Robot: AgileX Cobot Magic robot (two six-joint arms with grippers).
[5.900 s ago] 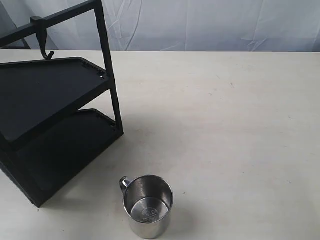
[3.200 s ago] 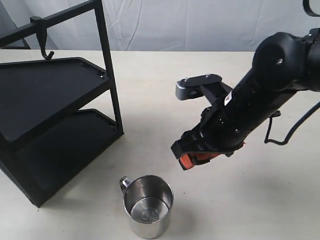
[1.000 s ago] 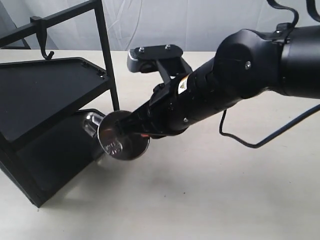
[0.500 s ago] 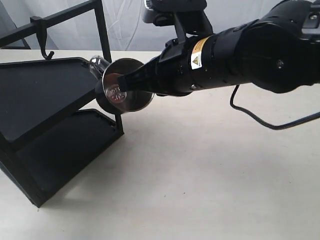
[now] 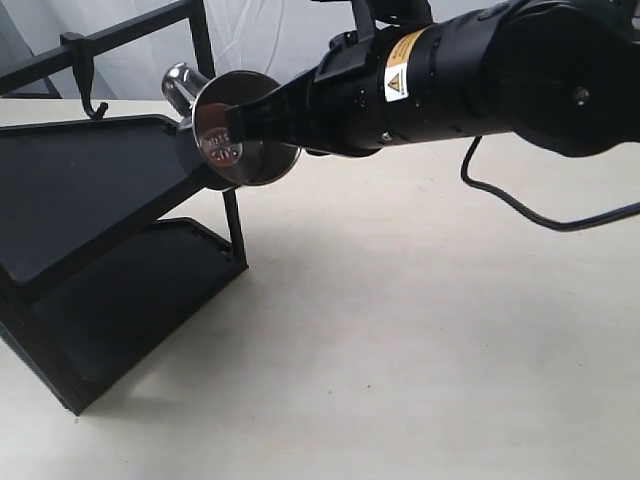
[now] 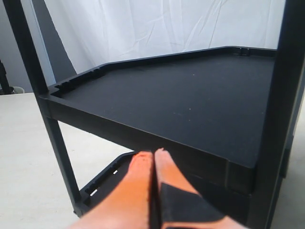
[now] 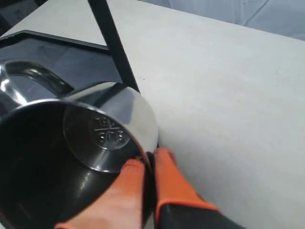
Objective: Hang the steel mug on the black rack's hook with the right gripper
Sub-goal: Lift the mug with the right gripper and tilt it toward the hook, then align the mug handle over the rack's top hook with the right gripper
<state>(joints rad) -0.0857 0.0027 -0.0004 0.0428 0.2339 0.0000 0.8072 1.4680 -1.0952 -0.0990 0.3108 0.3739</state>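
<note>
The steel mug (image 5: 235, 135) is held tipped on its side in the air, mouth toward the camera, its looped handle (image 5: 181, 84) pointing up and left. My right gripper (image 5: 262, 122) is shut on its rim; in the right wrist view one orange finger (image 7: 129, 183) lies inside the steel mug (image 7: 86, 143) and one outside the wall. The mug hovers by the front post of the black rack (image 5: 110, 200). The hook (image 5: 88, 88) hangs from the slanted top bar, well left of the mug. My left gripper (image 6: 153, 162) is shut and empty beside the black rack (image 6: 190, 105).
The black rack's thin front post (image 5: 222, 150) stands right behind the mug. The pale table (image 5: 430, 330) stretches to the right and front. A white cloth backdrop (image 5: 270, 40) hangs behind. A black cable (image 5: 530, 215) trails from the right arm.
The right arm took hold of the mug on the table, lifted it and carried it up and left toward the rack; over the last half second it rose a little further left.
</note>
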